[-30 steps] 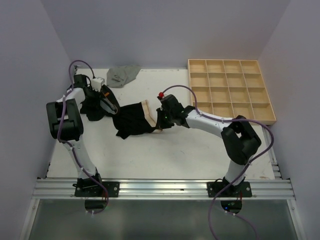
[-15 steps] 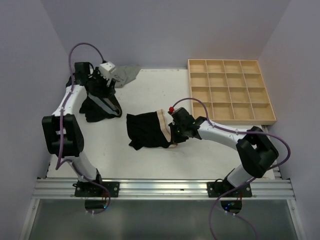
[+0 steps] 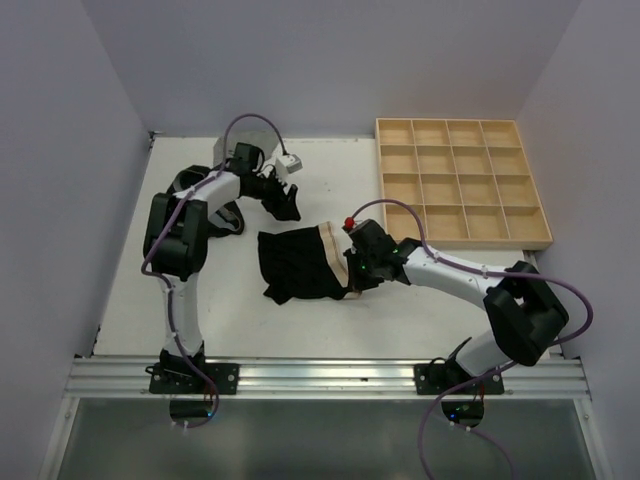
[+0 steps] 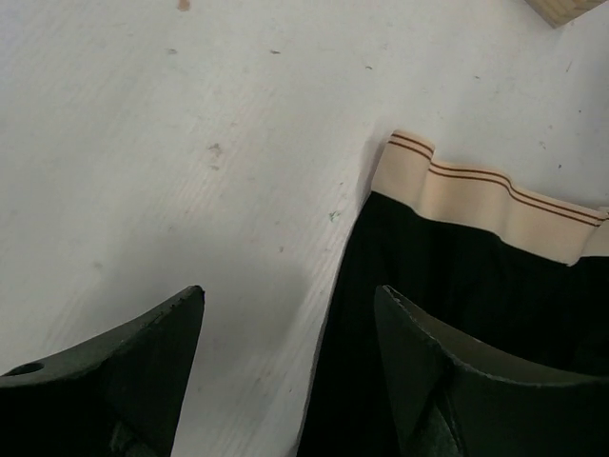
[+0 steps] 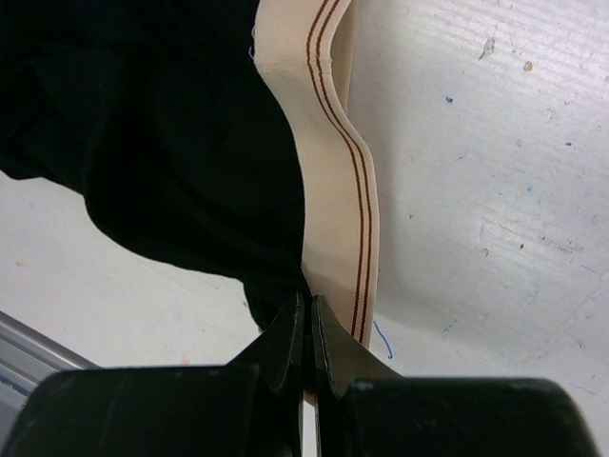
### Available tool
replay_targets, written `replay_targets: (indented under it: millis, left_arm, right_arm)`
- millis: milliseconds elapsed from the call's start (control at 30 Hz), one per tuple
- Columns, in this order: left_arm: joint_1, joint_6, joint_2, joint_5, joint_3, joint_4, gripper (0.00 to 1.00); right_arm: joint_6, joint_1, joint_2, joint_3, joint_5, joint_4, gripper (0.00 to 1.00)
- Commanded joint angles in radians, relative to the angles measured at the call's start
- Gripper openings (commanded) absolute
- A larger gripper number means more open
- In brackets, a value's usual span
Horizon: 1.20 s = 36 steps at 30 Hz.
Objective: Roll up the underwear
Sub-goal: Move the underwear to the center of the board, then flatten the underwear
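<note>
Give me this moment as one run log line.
left gripper: open, empty, over table beside black underwear | right gripper: shut on its tan waistband | roll: not yet started

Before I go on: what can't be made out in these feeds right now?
Top view: the black pile at the left lies largely under the left arm.
Left wrist: the underwear runs off the bottom edge and behind a finger of the left gripper.
Right wrist: the right gripper hides how much cloth it pinches.
</note>
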Motion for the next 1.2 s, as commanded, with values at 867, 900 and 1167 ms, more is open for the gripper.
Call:
replay_targets:
  millis: [867,900,1167]
  left_arm:
    - [0.069,-0.077,-0.288,0.037,-0.227,0.160,0.00]
    - [0.072,-0.058,-0.383,0.014,-0.295,0.157,0.00]
    - [0.075,-0.061,-0.810,-0.087,-0.572,0.203,0.00]
  right_arm:
    - [-0.168,0.000,-0.163,0.076,0.103,-0.104,0.00]
    - [-0.183,0.000,-0.166,0.098,0.091,-0.106,0.00]
    - [-0.315,0.002,-0.185,0.236,0.003,-0.175,0.00]
